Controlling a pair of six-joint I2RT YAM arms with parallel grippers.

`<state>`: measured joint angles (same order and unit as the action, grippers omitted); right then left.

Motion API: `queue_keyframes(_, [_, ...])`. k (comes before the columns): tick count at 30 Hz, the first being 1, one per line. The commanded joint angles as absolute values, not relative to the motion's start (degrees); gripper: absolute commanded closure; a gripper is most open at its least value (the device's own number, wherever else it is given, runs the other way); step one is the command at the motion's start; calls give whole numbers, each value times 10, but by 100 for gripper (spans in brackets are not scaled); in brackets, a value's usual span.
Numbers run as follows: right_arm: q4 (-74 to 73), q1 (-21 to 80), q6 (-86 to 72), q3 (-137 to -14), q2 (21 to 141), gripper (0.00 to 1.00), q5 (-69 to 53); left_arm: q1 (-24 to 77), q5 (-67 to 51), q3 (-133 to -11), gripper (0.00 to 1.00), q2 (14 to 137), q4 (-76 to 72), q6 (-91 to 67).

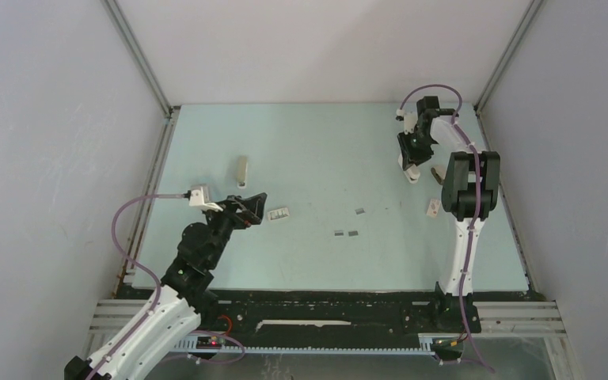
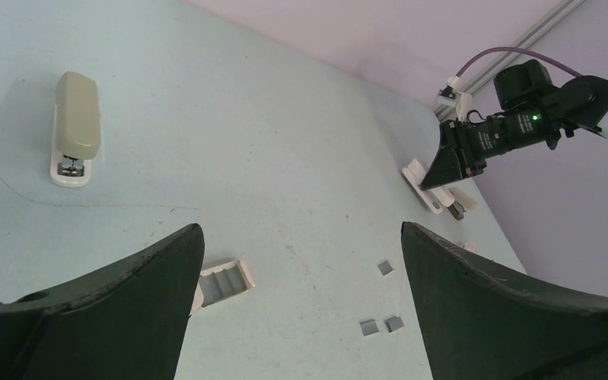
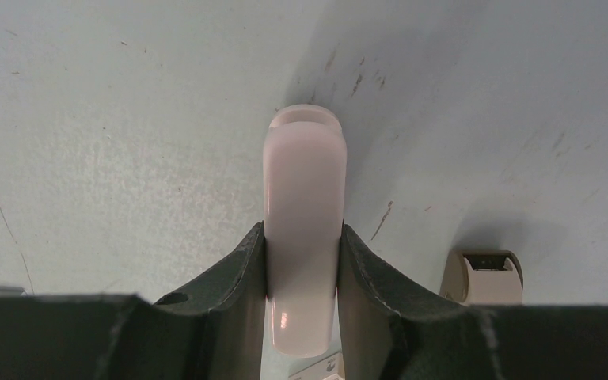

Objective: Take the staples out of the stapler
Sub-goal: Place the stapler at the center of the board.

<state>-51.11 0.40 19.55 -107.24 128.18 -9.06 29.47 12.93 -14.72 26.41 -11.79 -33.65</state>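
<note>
Right up close, our right gripper [image 3: 302,237] was clenched on the white stapler [image 3: 304,174], one finger on each long side. The white stapler stuck out past the fingertips, and its round far end pointed sideways along the table [image 3: 111,142]. We could not tell if that end touched the table.

A small beige thing [image 3: 483,277] sat near the right gripper, off to one side. Some staples [image 1: 347,233] lay loose on the table, well apart from that gripper, between our two arms.

Our left gripper [image 2: 301,229] was wide open and held nothing. A little white box [image 2: 222,281] lay just past its fingers. A beige stapler [image 2: 75,127] lay farther off.

We thought the smooth white stapler could slip or twist, because only two fingers pinched it. The squeeze on its sides might also keep it from opening. If any staples were inside, they could fall out and scatter far from us.
</note>
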Motion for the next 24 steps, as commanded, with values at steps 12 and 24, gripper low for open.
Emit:
queue_keyframes(12, [-514,-18,203,-1081,1200,35,-101,292,127,-139,0,285,-156,-345])
queue_keyframes(24, [-527,-29,247,-1012,1044,29,-174,292,129,-140,0,273,-156,-346])
